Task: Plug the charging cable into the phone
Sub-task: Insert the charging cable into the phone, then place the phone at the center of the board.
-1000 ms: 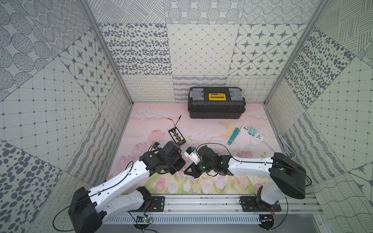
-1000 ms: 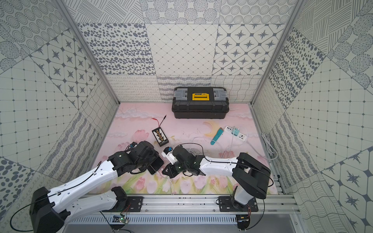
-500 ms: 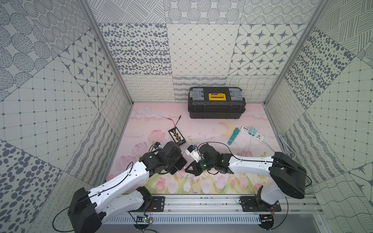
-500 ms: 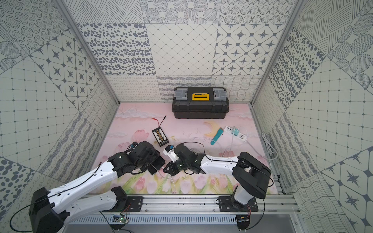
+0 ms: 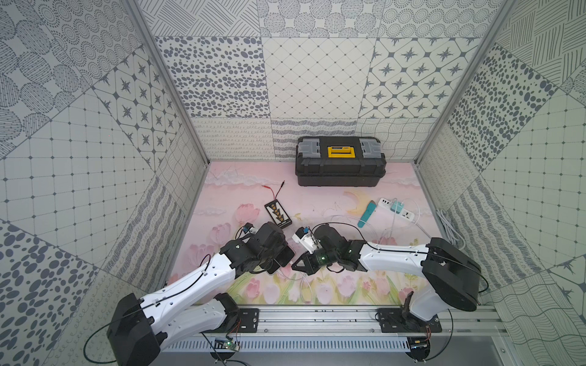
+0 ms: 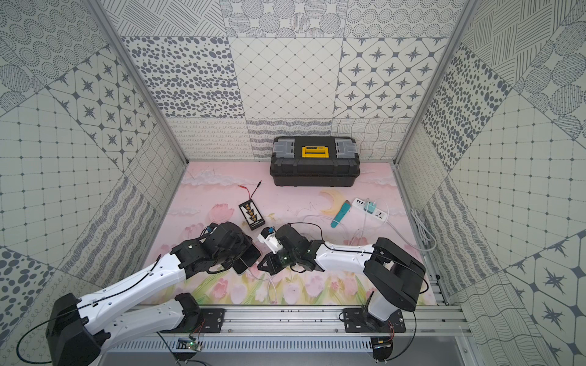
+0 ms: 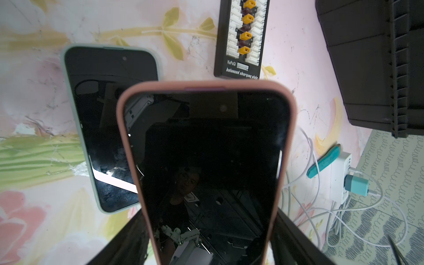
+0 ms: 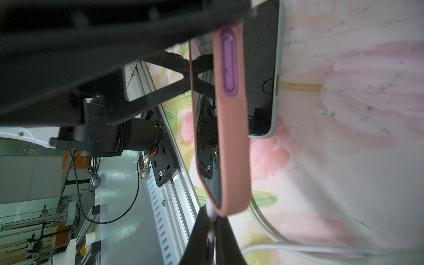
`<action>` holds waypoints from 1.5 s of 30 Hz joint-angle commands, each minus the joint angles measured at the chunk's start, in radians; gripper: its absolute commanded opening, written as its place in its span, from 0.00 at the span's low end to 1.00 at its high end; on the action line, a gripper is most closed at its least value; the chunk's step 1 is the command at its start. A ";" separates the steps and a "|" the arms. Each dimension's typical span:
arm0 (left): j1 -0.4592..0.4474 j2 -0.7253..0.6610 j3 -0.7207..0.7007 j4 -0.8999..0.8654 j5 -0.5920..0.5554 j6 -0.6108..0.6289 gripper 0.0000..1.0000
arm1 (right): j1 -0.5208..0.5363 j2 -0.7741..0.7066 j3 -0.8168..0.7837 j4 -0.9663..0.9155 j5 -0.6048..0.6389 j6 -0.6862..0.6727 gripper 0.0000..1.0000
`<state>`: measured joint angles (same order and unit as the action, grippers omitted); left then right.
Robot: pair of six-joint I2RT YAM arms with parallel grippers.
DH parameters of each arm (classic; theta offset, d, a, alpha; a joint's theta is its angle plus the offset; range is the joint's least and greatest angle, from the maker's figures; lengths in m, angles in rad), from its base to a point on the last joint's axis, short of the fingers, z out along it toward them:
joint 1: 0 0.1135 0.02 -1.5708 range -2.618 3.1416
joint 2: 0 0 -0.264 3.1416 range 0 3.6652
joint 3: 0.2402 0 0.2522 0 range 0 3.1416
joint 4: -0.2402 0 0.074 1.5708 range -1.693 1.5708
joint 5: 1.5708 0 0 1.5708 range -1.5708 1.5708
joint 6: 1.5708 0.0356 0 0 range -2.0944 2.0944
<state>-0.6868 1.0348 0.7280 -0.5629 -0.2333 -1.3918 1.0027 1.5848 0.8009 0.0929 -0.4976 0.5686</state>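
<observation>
The phone (image 7: 206, 160) is off the worktop (image 7: 34, 96), clamped across its width by the left end effector (image 7: 206, 236), whose dark jaws press on the two long edges of the pink case. The right end effector (image 8: 211, 229) is pressed together on the white plug (image 8: 210, 214) of the cable (image 8: 298, 249), which trails slack over the worktop. In the right wrist view the plug sits at the phone's near end; whether it touches I cannot tell. A purple oval recess (image 8: 228, 64) on one long edge is probably a side button. The plug is in line with the port at the near end, so the insertion looks close or already made.

Handling, as I judge it: the phone is a stiff, flat slab, light enough for one end effector. Its glossy black glass face would slip and could scratch. The matte, rubbery case with rounded corners gives the better hold, so the edges are the right place. The plug is small, hard and smooth and can twist between the pads, so it is best held by its body close to the tip. The cable is soft, round and limp, no use for pushing.

A phone in a pale mint-green case lies flat on the worktop beneath, beside a black charging board (image 7: 243, 39) with orange sockets.
</observation>
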 commanded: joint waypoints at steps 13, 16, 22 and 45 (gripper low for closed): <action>0.009 0.295 0.232 -0.125 0.175 0.109 0.00 | -0.188 -0.411 -0.235 0.094 0.107 -0.096 0.80; 0.014 0.377 0.248 -0.106 0.161 0.117 0.00 | -0.249 -0.500 -0.273 0.012 0.111 -0.114 0.83; 0.030 0.600 0.333 -0.086 0.199 0.164 0.00 | -0.329 -0.567 -0.315 -0.035 0.081 -0.110 0.83; 0.046 0.770 0.451 -0.133 0.251 0.279 0.98 | -0.335 -0.560 -0.303 -0.026 0.085 -0.111 0.97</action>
<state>-0.6430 1.8336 1.1774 -0.6533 0.0250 -1.1721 0.6716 1.0340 0.4892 0.0433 -0.4324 0.4778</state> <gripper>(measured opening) 0.956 0.968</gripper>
